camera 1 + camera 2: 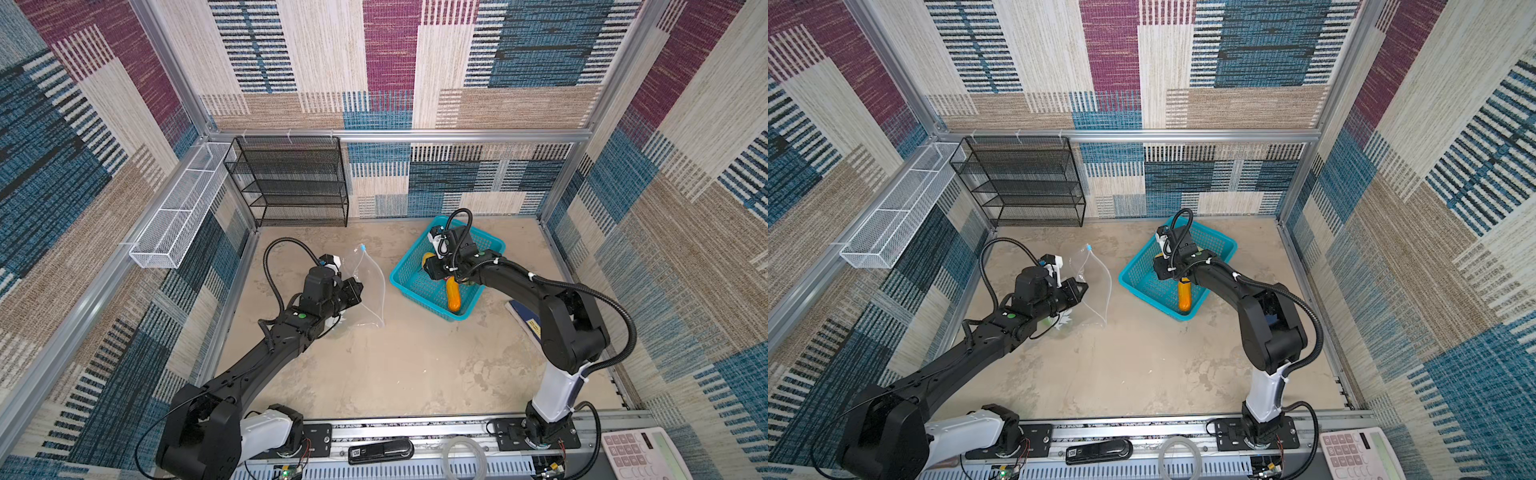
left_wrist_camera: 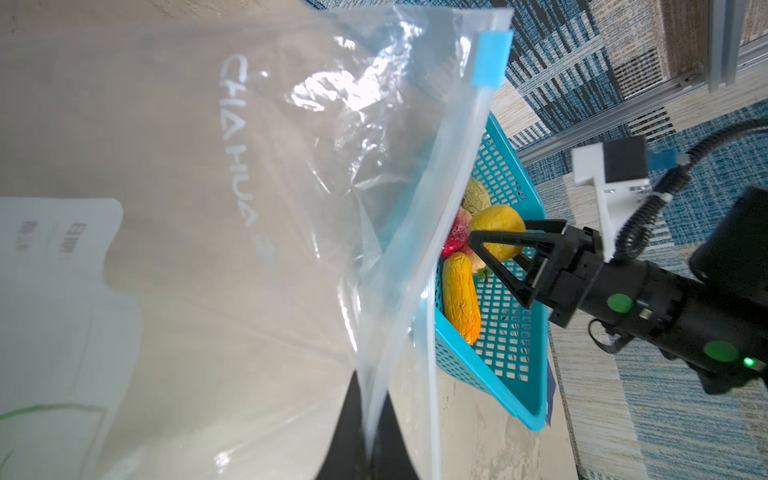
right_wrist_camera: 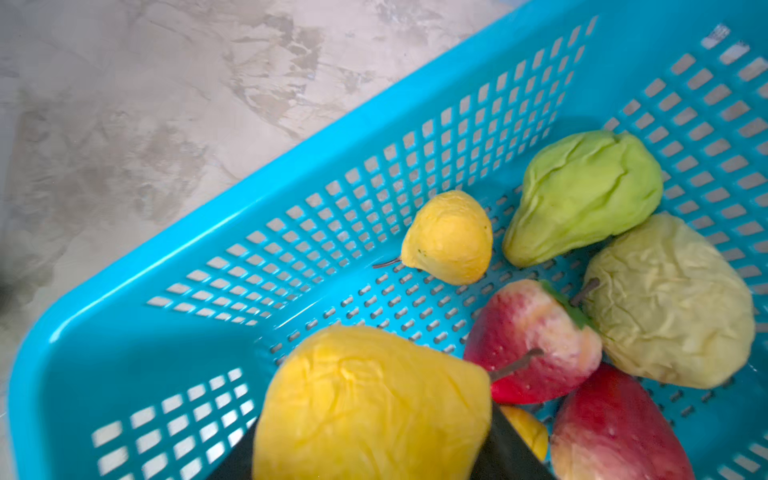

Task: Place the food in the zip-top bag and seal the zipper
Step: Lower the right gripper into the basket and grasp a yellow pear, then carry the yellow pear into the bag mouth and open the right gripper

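Note:
My left gripper (image 2: 368,386) is shut on the rim of the clear zip-top bag (image 2: 208,208), holding it upright off the floor; in both top views it (image 1: 357,291) (image 1: 1081,289) is left of centre. The zipper (image 2: 457,199) ends at a light-blue slider (image 2: 492,60). My right gripper (image 3: 374,457) is shut on a large yellow fruit (image 3: 370,403) just above the turquoise basket (image 1: 409,270). Still in the basket lie a small yellow pear (image 3: 451,239), a green fruit (image 3: 582,195), a pale wrinkled one (image 3: 669,303), two red ones (image 3: 532,340) and a long orange piece (image 1: 453,297).
A black mesh shelf (image 1: 291,183) stands against the back wall and a white wire tray (image 1: 174,216) hangs on the left wall. A dark blue book (image 1: 525,320) lies beside the basket, under the right arm. Bare floor stretches between bag and basket and toward the front.

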### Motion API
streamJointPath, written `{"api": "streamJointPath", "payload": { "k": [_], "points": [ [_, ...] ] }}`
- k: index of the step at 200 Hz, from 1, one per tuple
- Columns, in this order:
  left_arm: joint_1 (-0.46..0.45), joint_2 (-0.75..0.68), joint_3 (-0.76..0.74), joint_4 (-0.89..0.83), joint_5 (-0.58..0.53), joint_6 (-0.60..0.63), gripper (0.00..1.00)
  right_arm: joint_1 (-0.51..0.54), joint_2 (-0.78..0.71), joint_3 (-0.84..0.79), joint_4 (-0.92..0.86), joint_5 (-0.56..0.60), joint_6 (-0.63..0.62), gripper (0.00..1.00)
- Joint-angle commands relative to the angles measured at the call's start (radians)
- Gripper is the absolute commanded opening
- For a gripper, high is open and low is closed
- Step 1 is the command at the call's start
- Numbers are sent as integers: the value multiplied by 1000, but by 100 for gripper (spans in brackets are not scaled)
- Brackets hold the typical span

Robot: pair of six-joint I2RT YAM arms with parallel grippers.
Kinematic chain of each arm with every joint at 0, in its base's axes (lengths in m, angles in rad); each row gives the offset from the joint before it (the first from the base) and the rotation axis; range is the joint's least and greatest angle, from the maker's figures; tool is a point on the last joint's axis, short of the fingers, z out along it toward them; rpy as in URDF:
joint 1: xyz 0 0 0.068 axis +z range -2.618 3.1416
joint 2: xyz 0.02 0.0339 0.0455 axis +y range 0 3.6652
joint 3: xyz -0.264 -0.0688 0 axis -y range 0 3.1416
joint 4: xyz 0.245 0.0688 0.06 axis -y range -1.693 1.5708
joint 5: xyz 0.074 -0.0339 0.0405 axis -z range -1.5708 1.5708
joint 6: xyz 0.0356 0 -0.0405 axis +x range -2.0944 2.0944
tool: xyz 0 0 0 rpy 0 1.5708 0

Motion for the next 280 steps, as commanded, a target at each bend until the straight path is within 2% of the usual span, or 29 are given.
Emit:
{"api": "streamJointPath", "payload": {
  "k": [1,32,62,100,133,161,222,280],
  "points": [
    [1,1,8,17,9,12,0,2,-62,-27,26,-84,-9,49],
    [0,-4,6,13,8,13,0,1,-91,-33,18,-105,-10,47],
    [1,-10,14,-4,0,24,0,16,-129,-41,48,-308,-22,47],
    [2,-19,25,-24,-3,35,0,89,-163,-30,113,-554,-24,46],
    [2,-31,28,-31,12,34,0,180,-130,10,139,-596,-33,46],
    [1,-51,28,-49,19,39,0,210,-80,24,195,-659,-3,45],
    [1,-92,20,-69,50,47,0,247,67,131,210,-642,17,44],
    [1,-120,23,-73,57,44,0,254,154,175,157,-459,16,43]
  ]
}}
